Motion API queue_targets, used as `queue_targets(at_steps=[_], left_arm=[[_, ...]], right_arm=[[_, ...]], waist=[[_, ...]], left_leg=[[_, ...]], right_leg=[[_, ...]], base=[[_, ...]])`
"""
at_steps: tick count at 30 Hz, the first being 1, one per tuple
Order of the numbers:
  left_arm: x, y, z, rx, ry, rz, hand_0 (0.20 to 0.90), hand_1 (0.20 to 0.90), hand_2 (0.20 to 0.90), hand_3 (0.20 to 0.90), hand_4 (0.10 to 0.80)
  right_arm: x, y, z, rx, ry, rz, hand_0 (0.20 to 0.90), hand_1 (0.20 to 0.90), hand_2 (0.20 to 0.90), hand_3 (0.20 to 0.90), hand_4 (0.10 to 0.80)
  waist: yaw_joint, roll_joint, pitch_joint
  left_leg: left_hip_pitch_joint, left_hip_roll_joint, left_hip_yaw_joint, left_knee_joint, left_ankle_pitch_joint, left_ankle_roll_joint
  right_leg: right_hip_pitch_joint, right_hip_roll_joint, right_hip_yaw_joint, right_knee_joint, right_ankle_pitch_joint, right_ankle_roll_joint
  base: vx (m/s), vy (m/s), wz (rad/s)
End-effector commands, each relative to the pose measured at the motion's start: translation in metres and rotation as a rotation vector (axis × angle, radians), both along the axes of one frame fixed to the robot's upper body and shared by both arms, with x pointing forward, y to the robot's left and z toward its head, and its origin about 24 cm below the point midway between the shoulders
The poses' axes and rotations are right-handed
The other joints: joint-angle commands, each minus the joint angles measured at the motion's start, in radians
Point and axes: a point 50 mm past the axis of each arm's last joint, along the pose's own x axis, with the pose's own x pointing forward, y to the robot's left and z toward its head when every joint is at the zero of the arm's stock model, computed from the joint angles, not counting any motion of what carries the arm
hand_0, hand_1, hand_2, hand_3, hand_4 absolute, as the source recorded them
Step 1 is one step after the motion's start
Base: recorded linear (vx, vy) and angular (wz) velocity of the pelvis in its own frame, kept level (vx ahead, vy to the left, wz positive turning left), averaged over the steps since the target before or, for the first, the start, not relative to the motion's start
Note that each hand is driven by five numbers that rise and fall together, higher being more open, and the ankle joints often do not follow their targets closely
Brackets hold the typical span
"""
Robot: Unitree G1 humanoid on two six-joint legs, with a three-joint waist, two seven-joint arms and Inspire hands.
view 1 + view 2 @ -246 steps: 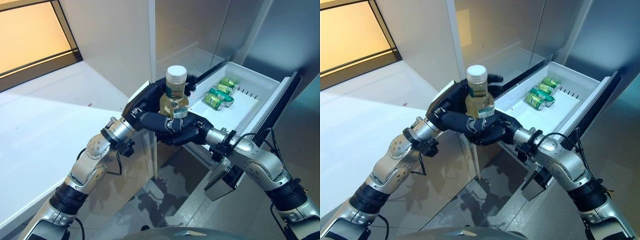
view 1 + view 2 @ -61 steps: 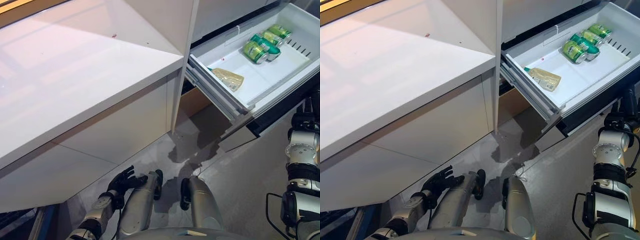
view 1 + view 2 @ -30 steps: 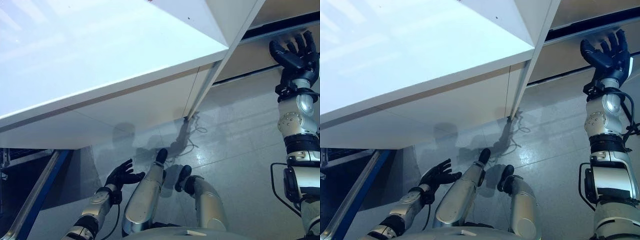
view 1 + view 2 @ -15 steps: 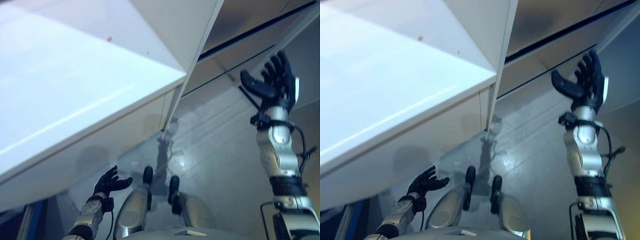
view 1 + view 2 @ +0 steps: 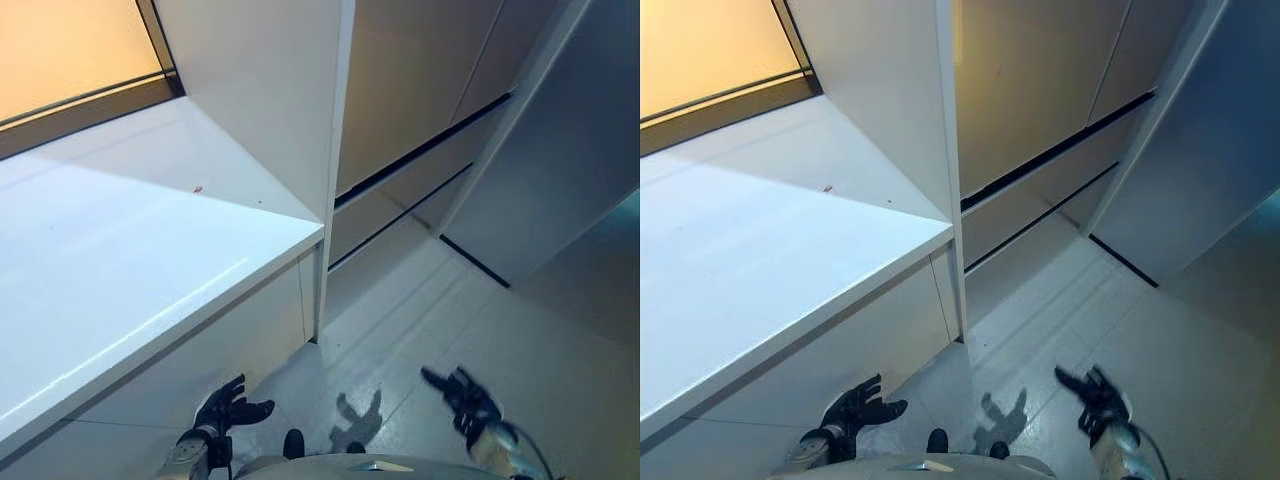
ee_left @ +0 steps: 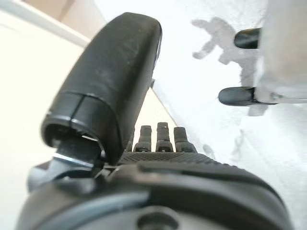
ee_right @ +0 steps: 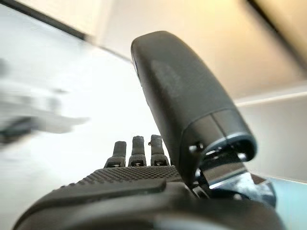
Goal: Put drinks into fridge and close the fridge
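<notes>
Pale grey floor tiles (image 5: 420,320) fill the lower middle of the scene, seen from above. On the robot's left, a long white counter (image 5: 120,270) runs away from the camera and ends against a tall white upright panel (image 5: 275,90). Beyond that panel stands the fridge (image 5: 430,110), a wall of beige-grey fronts. Its drawers sit flush, split only by thin dark seams that slant across it, so the inside is hidden. No drinks can be seen, so which way they lie cannot be told. A tall grey door panel (image 5: 560,170) stands to the right of the fridge.

Both hands hang low near the floor, well apart from the fridge. Left hand (image 5: 225,408) sits by the counter base, fingers spread and holding nothing. Right hand (image 5: 465,400) is likewise loosely spread and empty.
</notes>
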Motion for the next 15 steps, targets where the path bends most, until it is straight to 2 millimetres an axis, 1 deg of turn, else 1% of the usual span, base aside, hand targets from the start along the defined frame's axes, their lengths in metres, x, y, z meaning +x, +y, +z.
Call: queue_targets(at_steps=[1, 3, 4, 5, 8, 10, 11, 12, 13, 15], left_arm=[[-0.005, 0.003, -0.003, 0.004, 0.027, -0.054, 0.9, 0.9, 0.9, 0.9, 0.8], [-0.009, 0.001, -0.005, -0.011, 0.047, -0.042, 0.9, 0.9, 0.9, 0.9, 0.8], [-0.009, 0.001, -0.005, -0.012, 0.049, -0.041, 0.9, 0.9, 0.9, 0.9, 0.8], [-0.013, 0.001, -0.007, -0.028, 0.066, -0.026, 0.9, 0.9, 0.9, 0.9, 0.8], [-0.019, -0.003, -0.01, -0.048, 0.088, -0.002, 0.9, 0.9, 0.9, 0.9, 0.8], [-0.023, -0.005, -0.012, -0.065, 0.107, -0.004, 0.9, 0.9, 0.9, 0.9, 0.8], [-0.024, -0.005, -0.012, -0.066, 0.108, -0.008, 0.9, 0.9, 0.9, 0.9, 0.8], [-0.024, -0.006, -0.012, -0.075, 0.111, -0.015, 0.9, 0.9, 0.9, 0.9, 0.8], [-0.023, -0.006, -0.012, -0.082, 0.112, -0.019, 0.9, 0.9, 0.9, 0.9, 0.8], [-0.02, -0.007, -0.011, -0.089, 0.109, -0.031, 0.9, 0.9, 0.9, 0.9, 0.8]], right_arm=[[0.017, -0.009, 0.008, -0.044, -0.084, 0.183, 0.9, 0.9, 0.9, 0.9, 0.8], [0.003, -0.002, -0.001, -0.025, -0.007, 0.246, 0.9, 0.9, 0.9, 0.9, 0.8], [0.001, -0.002, -0.002, -0.022, 0.003, 0.252, 0.9, 0.9, 0.9, 0.9, 0.8], [-0.007, 0.001, -0.007, -0.021, 0.067, 0.277, 0.9, 0.9, 0.9, 0.9, 0.8], [-0.016, 0.006, -0.011, -0.024, 0.119, 0.342, 0.9, 0.9, 0.9, 0.9, 0.8], [-0.018, 0.016, -0.013, -0.001, 0.137, 0.458, 0.9, 0.9, 0.9, 0.9, 0.8], [-0.018, 0.018, -0.014, 0.003, 0.138, 0.488, 0.9, 0.9, 0.9, 0.9, 0.8], [-0.015, 0.024, -0.014, 0.015, 0.136, 0.578, 0.9, 0.9, 0.9, 0.9, 0.8], [-0.013, 0.027, -0.013, 0.02, 0.133, 0.632, 0.9, 0.9, 0.9, 0.9, 0.8], [-0.01, 0.03, -0.013, 0.026, 0.129, 0.686, 0.9, 0.9, 0.9, 0.9, 0.8]], waist=[[0.025, 0.008, -0.065], [0.029, 0.01, -0.065], [0.029, 0.01, -0.065], [0.03, 0.011, -0.066], [0.03, 0.015, -0.069], [0.028, 0.017, -0.071], [0.028, 0.018, -0.07], [0.028, 0.018, -0.069], [0.029, 0.018, -0.068], [0.032, 0.018, -0.068]], left_leg=[[0.013, 0.007, 0.053, 0.017, -0.08, -0.006], [0.017, 0.005, 0.052, 0.02, -0.084, -0.004], [0.018, 0.005, 0.052, 0.021, -0.084, -0.004], [0.021, 0.004, 0.05, 0.022, -0.087, -0.002], [0.029, 0.003, 0.048, 0.023, -0.091, 0.001], [0.03, 0.002, 0.046, 0.028, -0.093, 0.003], [0.03, 0.002, 0.046, 0.03, -0.094, 0.003], [0.028, 0.001, 0.045, 0.033, -0.094, 0.004], [0.027, 0.0, 0.043, 0.035, -0.094, 0.004], [0.026, -0.001, 0.04, 0.036, -0.094, 0.004]], right_leg=[[-0.075, -0.002, -0.004, 0.056, 0.054, 0.044], [-0.069, -0.001, -0.008, 0.058, 0.048, 0.041], [-0.068, -0.001, -0.008, 0.058, 0.048, 0.041], [-0.063, 0.001, -0.008, 0.058, 0.044, 0.039], [-0.054, 0.005, -0.003, 0.058, 0.039, 0.036], [-0.052, 0.006, 0.002, 0.067, 0.032, 0.033], [-0.053, 0.006, 0.002, 0.069, 0.03, 0.033], [-0.055, 0.006, 0.003, 0.075, 0.027, 0.032], [-0.055, 0.005, 0.003, 0.076, 0.026, 0.032], [-0.054, 0.005, 0.001, 0.077, 0.025, 0.031]], base=[[0.0, 0.0, 0.0], [0.0, 0.0, 0.0], [0.0, 0.0, 0.0], [0.0, 0.0, 0.0], [0.019, 0.002, -0.03], [0.031, 0.007, -0.08], [0.01, 0.01, -0.08], [-0.002, 0.008, -0.05], [-0.007, 0.008, -0.03], [0.0, 0.0, 0.0]])
